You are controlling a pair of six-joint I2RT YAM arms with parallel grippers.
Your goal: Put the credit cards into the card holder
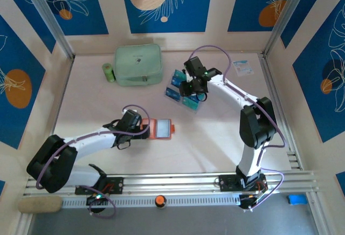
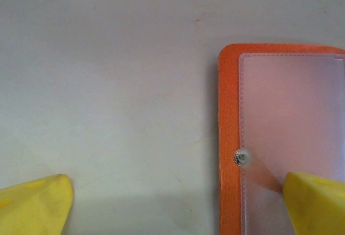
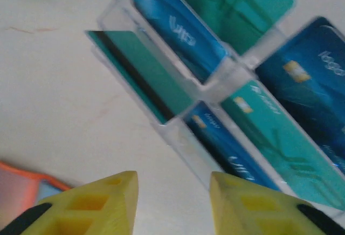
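The card holder (image 1: 160, 129) is an orange wallet lying open on the table, its clear pocket (image 2: 285, 116) facing up beside a small snap button (image 2: 241, 157). My left gripper (image 1: 141, 129) is open at the wallet's left edge; one yellow fingertip (image 2: 318, 202) lies over the clear pocket and the other (image 2: 32, 202) is over bare table. Several teal and blue credit cards (image 3: 178, 25) stand in a clear acrylic rack (image 3: 215, 84). My right gripper (image 3: 173, 197) hovers part open above the rack (image 1: 182, 96), with nothing between its fingers.
A mint-green zip pouch (image 1: 138, 64) and a small green roll (image 1: 109, 73) lie at the back left. A white-and-blue leaflet (image 1: 242, 67) sits at the back right. An aluminium rail (image 1: 178, 181) runs along the near edge. A corner of the orange wallet (image 3: 21, 184) shows at lower left.
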